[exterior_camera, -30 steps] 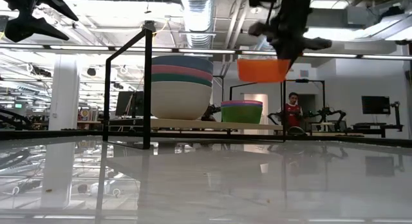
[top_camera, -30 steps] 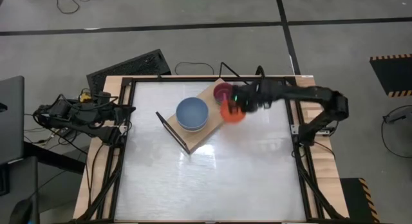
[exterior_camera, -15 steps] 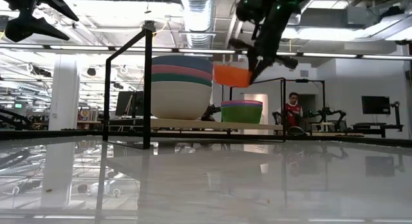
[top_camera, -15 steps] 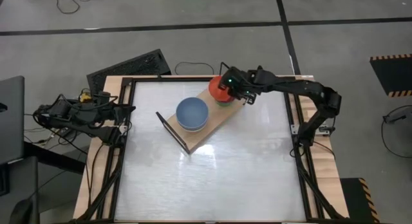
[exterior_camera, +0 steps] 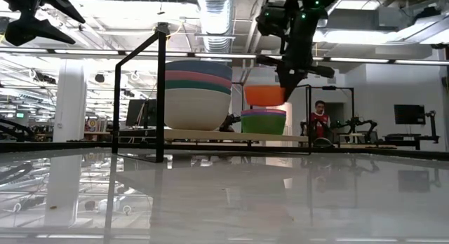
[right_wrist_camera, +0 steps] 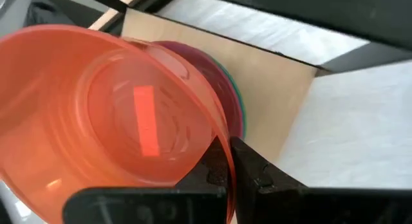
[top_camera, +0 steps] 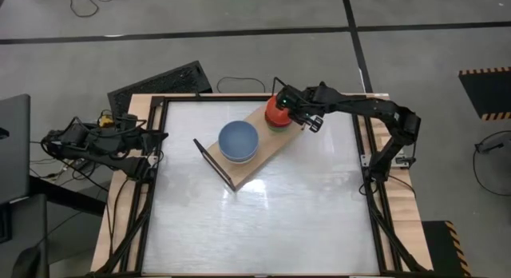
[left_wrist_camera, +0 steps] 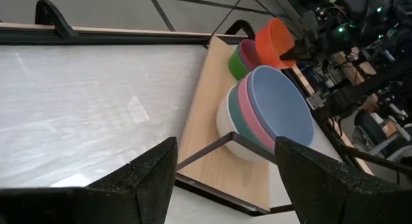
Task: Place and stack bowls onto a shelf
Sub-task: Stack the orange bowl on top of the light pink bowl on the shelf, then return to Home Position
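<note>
The shelf (top_camera: 259,162) lies slantwise on the table. On it stands a stack of large bowls (top_camera: 239,141), blue-grey on top. Beside that is a small stack, a magenta bowl in a green one (exterior_camera: 263,121). My right gripper (top_camera: 299,118) is shut on a small red bowl (top_camera: 275,110) directly over the small stack. In the low view the red bowl (exterior_camera: 264,95) hangs just above the magenta rim. My left gripper (left_wrist_camera: 225,185) is open and waits off the table's left edge. My right gripper pinches the red bowl by its rim (right_wrist_camera: 222,150), on the side toward the table's right. One finger (right_wrist_camera: 209,169) is inside the bowl and the other (right_wrist_camera: 261,176) outside. The fingers reach in from the right, slanting down. The bowl is lifted clear, mouth up and roughly level.
Black wire frames (exterior_camera: 140,97) stand at both short ends of the shelf. The white table top (top_camera: 263,222) spreads toward the near edge. A large black panel lies beyond the far left corner. A person (exterior_camera: 320,121) shows far off in the room.
My right gripper carried the red bowl from beside the shelf's right end toward the far edge and slightly left, to above the small stack. The bowl tipped on the way, then levelled and came down closer to the magenta bowl. The gripper stayed shut on it.
</note>
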